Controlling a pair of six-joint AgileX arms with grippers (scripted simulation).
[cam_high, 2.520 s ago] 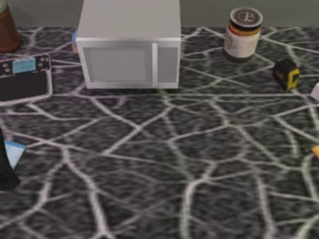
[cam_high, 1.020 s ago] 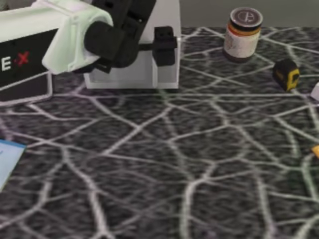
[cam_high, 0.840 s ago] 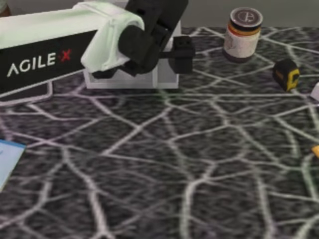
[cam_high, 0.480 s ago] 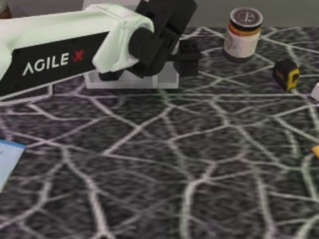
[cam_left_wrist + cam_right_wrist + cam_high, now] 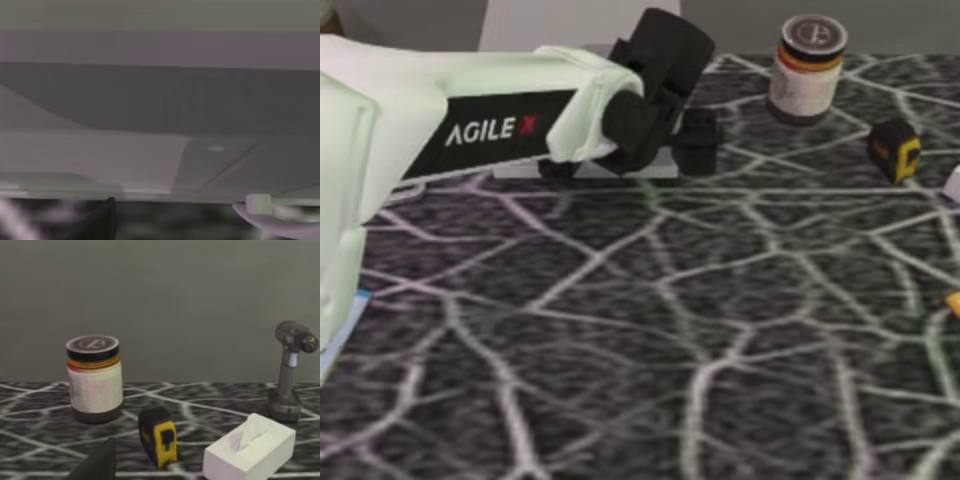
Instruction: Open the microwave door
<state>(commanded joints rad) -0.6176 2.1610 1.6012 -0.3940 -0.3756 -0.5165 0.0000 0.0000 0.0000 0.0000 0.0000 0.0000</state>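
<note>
The microwave (image 5: 570, 25) stands at the back of the table, left of centre, and only its plain pale top and a strip of its base show in the top view. My left arm reaches across its front from the left and hides the microwave door. My left gripper (image 5: 698, 142) is at the microwave's right front corner, low near the table. The left wrist view is filled with the microwave's (image 5: 160, 100) grey surfaces, very close. I cannot tell whether the door is ajar. My right gripper shows only at the bottom edge of its own wrist view, parked off to the right.
A jar (image 5: 807, 68) with a dark lid stands at the back right. A yellow tape measure (image 5: 894, 150) lies in front of it to the right. A white tissue box (image 5: 249, 450) and a drill (image 5: 290, 375) are further right. A blue-edged card (image 5: 345, 320) lies at the left edge.
My left arm has swung in from the left across the microwave's front. Its gripper has moved right along the door to the right front corner, then slightly towards the table's front.
</note>
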